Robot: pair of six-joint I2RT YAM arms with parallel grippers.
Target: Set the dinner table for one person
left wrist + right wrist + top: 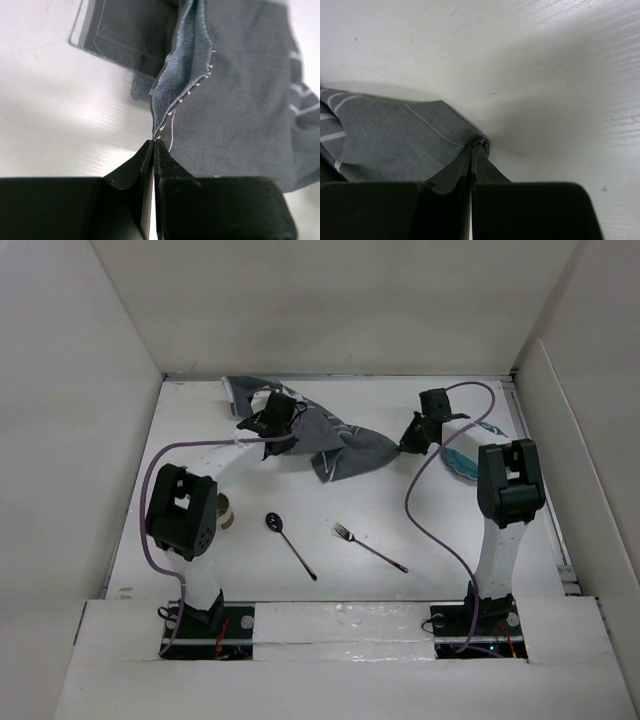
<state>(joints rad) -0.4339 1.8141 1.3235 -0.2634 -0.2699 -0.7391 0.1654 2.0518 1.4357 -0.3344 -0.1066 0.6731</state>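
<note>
The dark grey white-striped placemat [335, 443] lies crumpled at the back middle of the white dinner table [400, 510]. My left gripper [283, 432] is shut on a folded edge of the placemat [235, 100], the fold pinched at the fingertips [165, 155]. My right gripper [408, 443] is shut on the placemat's right corner [395, 135], held just above the table [545, 60]. A dark spoon [290, 545] and a silver fork [368, 547] lie on the table in front of the placemat.
A cup [226, 513] stands at the left, partly hidden behind my left arm. A teal dish sits at the right, behind my right arm. White walls enclose the table on three sides.
</note>
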